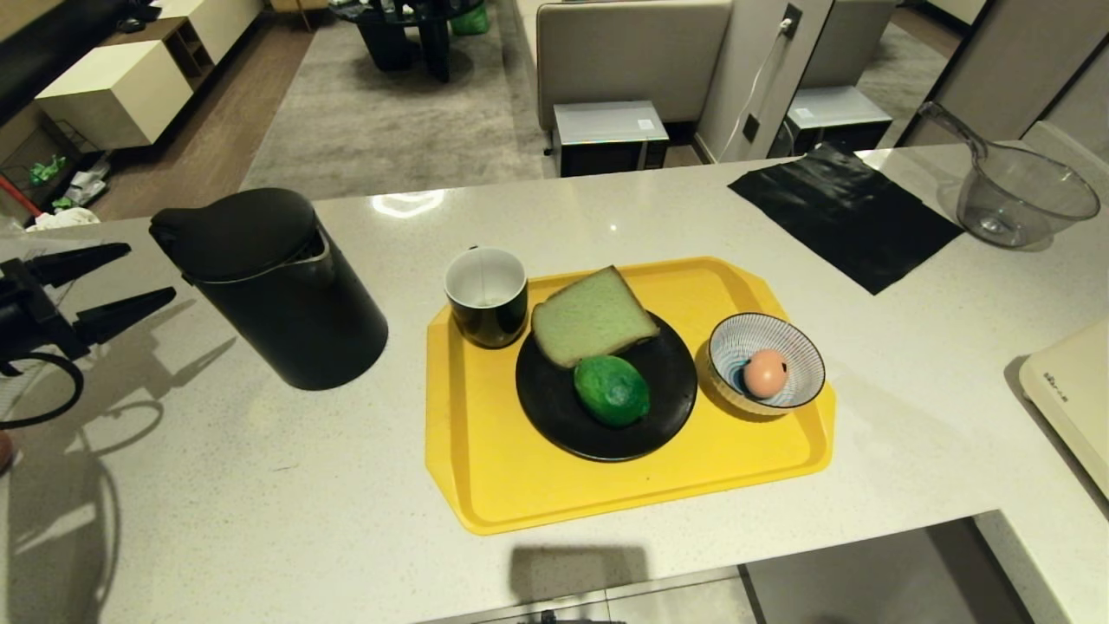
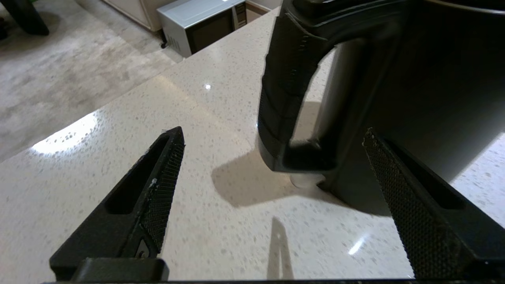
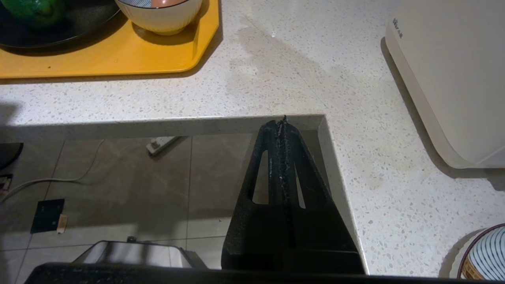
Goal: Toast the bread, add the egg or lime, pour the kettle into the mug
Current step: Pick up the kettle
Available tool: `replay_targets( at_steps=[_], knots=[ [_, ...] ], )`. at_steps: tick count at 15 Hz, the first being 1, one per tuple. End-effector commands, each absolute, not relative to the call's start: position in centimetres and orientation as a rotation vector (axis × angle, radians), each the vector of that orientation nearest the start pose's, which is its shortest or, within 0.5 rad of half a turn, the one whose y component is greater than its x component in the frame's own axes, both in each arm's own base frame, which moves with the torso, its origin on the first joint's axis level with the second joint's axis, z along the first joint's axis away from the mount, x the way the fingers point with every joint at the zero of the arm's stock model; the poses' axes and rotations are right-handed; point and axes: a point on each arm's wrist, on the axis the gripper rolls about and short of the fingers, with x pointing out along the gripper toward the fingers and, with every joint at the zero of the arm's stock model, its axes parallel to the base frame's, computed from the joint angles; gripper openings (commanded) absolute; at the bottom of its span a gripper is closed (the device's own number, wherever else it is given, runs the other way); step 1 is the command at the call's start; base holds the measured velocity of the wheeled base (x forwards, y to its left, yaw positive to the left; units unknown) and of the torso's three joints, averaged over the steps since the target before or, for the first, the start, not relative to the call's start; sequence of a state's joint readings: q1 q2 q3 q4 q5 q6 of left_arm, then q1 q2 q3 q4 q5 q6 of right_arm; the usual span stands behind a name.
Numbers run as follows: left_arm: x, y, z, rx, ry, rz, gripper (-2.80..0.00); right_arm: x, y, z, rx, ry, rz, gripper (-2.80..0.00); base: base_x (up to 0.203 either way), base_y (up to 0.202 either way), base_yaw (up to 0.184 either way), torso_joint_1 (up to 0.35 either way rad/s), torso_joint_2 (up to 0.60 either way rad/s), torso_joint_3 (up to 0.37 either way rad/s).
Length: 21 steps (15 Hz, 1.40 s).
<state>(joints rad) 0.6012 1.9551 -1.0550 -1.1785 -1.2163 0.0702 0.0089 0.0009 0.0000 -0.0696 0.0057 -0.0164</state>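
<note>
Two fingers of the left gripper (image 2: 272, 134) stand spread wide, holding nothing. The kettle (image 1: 269, 286) stands on the counter (image 1: 260, 485) just ahead of them, its handle (image 2: 290, 90) in line with the gap but beyond the tips, untouched. The right gripper (image 3: 283, 120) hangs pressed shut past the counter's edge, well apart from the tray (image 3: 118, 59).

Speckled white counter (image 1: 260, 485) carries the kettle (image 1: 277, 295), yellow tray (image 1: 520, 485), black mat (image 1: 845, 212) and clear jug (image 1: 1022, 195)
</note>
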Motion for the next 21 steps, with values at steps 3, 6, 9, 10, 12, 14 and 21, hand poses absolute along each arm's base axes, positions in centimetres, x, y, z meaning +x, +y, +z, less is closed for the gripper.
replay_targets(
  at_steps=[3,6,9,10,12,14,21],
  knots=[
    [34.9,18.0,20.8,0.304,-0.224,-0.675,0.0,-2.1,0.0,7.5,-0.017,-0.041,0.015,-2.8,0.0,0.0,0.0,0.0,0.0,0.0],
    [36.3,17.0,20.6,0.307,-0.237,-0.713,0.0,-2.1,0.0,7.5,-0.017,-0.041,0.015,-2.8,0.0,0.0,0.0,0.0,0.0,0.0],
    [37.2,16.4,20.6,0.292,-0.241,-0.714,0.0,-2.1,0.0,7.5,-0.017,-0.041,0.015,-2.8,0.0,0.0,0.0,0.0,0.0,0.0],
    [37.4,16.2,20.6,0.292,-0.244,-0.717,0.0,-2.1,0.0,7.5,-0.017,-0.041,0.015,-2.8,0.0,0.0,0.0,0.0,0.0,0.0],
    [37.8,15.9,20.7,0.298,-0.254,-0.727,0.0,-2.1,0.0,7.5,-0.017,-0.04,0.015,-2.8,0.0,0.0,0.0,0.0,0.0,0.0],
    [38.1,15.6,21.0,0.307,-0.264,-0.734,0.0,-2.1,0.0,7.5,-0.017,-0.04,0.015,-2.8,0.0,0.0,0.0,0.0,0.0,0.0],
    [37.3,15.0,22.9,0.34,-0.3,-0.749,0.0,-2.1,0.0,7.5,-0.017,-0.042,0.015,-2.8,0.0,0.0,0.0,0.0,0.0,0.0]
  ],
)
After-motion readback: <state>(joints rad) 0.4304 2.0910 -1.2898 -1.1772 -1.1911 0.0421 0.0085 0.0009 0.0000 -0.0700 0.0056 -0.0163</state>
